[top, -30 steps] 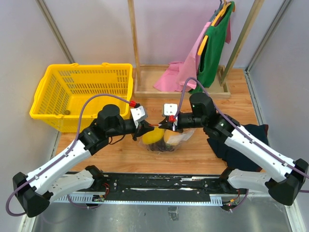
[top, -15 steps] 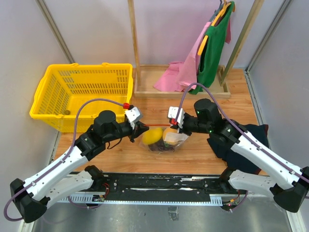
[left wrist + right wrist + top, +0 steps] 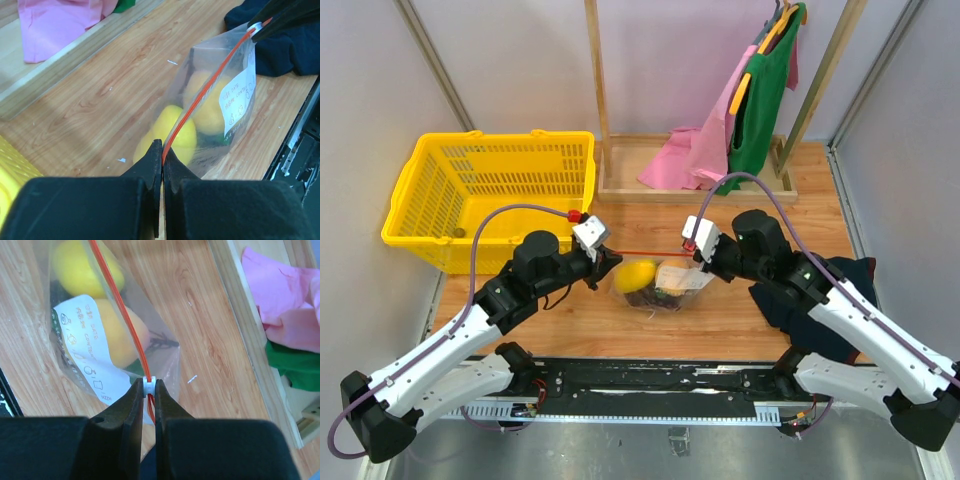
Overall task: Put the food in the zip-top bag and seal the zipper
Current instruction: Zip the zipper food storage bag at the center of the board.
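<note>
Left gripper (image 3: 162, 150) closed on one end of the zipper (image 3: 206, 89), right gripper (image 3: 149, 386) closed on its white slider end, zip-top bag (image 3: 685, 282) stretched between them over the table (image 3: 720, 322), yellow fruit (image 3: 637, 275) and orange fruit (image 3: 122, 337) sat inside, yellow basket (image 3: 430, 190) stood behind left

One zip-top bag (image 3: 685, 284), two yellow fruits (image 3: 638, 275), one yellow basket (image 3: 510, 160), one dark cloth (image 3: 290, 50).

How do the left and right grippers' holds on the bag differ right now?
The left gripper pinches the bare end of the zipper; the right gripper pinches the opposite end, at the white slider. The left sits nearer the yellow basket, the right nearer the dark cloth. Both are shut, the strip taut between them.
</note>
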You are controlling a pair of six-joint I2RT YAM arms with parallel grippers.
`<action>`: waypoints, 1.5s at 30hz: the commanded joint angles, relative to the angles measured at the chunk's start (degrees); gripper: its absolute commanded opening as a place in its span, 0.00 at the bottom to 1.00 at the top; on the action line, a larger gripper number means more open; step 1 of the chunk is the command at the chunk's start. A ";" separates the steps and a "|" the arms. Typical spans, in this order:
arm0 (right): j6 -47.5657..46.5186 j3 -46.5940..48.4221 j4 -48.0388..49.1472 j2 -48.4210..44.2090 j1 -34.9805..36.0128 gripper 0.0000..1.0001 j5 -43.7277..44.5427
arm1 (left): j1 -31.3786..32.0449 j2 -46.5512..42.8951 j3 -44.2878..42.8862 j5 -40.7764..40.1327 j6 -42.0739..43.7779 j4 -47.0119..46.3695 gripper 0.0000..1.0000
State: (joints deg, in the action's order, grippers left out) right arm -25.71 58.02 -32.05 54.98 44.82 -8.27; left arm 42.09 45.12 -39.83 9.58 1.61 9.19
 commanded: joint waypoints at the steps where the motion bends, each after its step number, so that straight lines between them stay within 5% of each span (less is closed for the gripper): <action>1: 2.40 -1.36 -4.24 -1.99 -2.78 0.01 7.18 | -0.41 -1.51 -0.73 -4.93 -1.13 -2.41 0.00; 21: 8.02 -5.04 -3.93 -8.29 -12.42 0.01 14.84 | -0.43 1.27 -2.62 -7.61 -2.22 -2.17 0.00; 31: 12.70 -3.41 -1.50 -4.86 -13.31 0.01 10.93 | -0.43 6.17 -3.62 -4.85 -2.83 -4.61 0.01; 45: 29.64 7.14 1.77 17.59 -18.14 0.01 25.49 | -0.43 29.63 -20.34 -18.34 -3.54 -6.29 0.39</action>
State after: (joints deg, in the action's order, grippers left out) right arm -3.66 61.98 -31.92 69.10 29.34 11.60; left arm 42.06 70.15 -55.53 -3.25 -1.15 5.34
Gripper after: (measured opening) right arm 0.104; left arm 0.346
